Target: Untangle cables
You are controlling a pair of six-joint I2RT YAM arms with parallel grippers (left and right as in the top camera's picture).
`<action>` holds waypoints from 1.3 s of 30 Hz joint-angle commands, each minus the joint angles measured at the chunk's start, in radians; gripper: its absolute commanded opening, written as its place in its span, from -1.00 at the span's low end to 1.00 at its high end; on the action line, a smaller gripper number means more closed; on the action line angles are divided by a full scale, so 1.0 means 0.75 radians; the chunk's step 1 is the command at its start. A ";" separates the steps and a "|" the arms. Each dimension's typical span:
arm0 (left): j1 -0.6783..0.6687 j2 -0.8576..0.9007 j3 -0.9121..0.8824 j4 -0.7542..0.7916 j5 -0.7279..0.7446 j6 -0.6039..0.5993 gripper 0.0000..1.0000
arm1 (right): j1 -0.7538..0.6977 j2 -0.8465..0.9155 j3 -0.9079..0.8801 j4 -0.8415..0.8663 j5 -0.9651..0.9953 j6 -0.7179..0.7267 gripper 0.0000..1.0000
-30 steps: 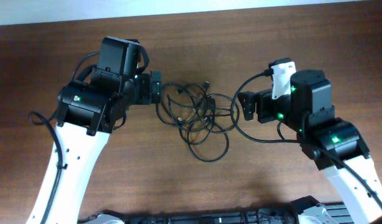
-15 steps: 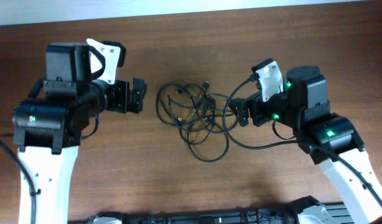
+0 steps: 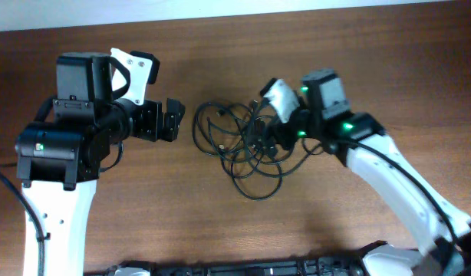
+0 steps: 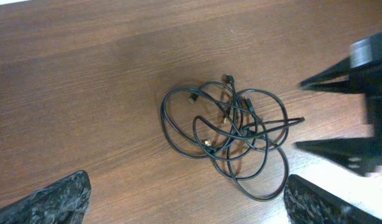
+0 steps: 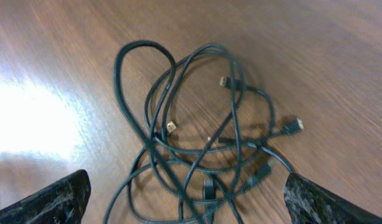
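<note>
The cables [image 3: 234,150] lie as one tangle of thin black loops with small plug ends on the wooden table [image 3: 220,238]. My left gripper [image 3: 172,120] is open just left of the tangle, apart from it. In the left wrist view the cables [image 4: 228,134] lie ahead of the open left gripper [image 4: 188,205], with one loop reaching towards its right finger. My right gripper [image 3: 262,138] hovers open over the tangle's right side. In the right wrist view several strands of the cables [image 5: 203,137] run between the wide-apart fingers of the right gripper [image 5: 191,208]; nothing is gripped.
A black fixture [image 3: 258,269] runs along the table's near edge. A pale wall strip [image 3: 220,9] borders the far edge. The left arm's own thick wire [image 3: 7,184] hangs at the far left. Bare wood surrounds the tangle.
The right arm has swung left, from beside the cables to over their right part. The left arm pulled back left off the tangle a second ago and has since held still.
</note>
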 commanded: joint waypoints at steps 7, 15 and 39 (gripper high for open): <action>0.006 -0.006 0.007 -0.001 0.019 0.026 0.99 | 0.087 0.366 0.011 0.130 -0.027 -0.053 0.84; 0.006 -0.006 0.007 -0.001 0.019 0.026 0.98 | 0.091 0.391 0.013 0.156 -0.012 0.038 -0.92; 0.006 -0.006 0.007 -0.001 0.019 0.026 0.98 | 0.054 -0.729 0.156 0.545 0.360 0.202 -0.92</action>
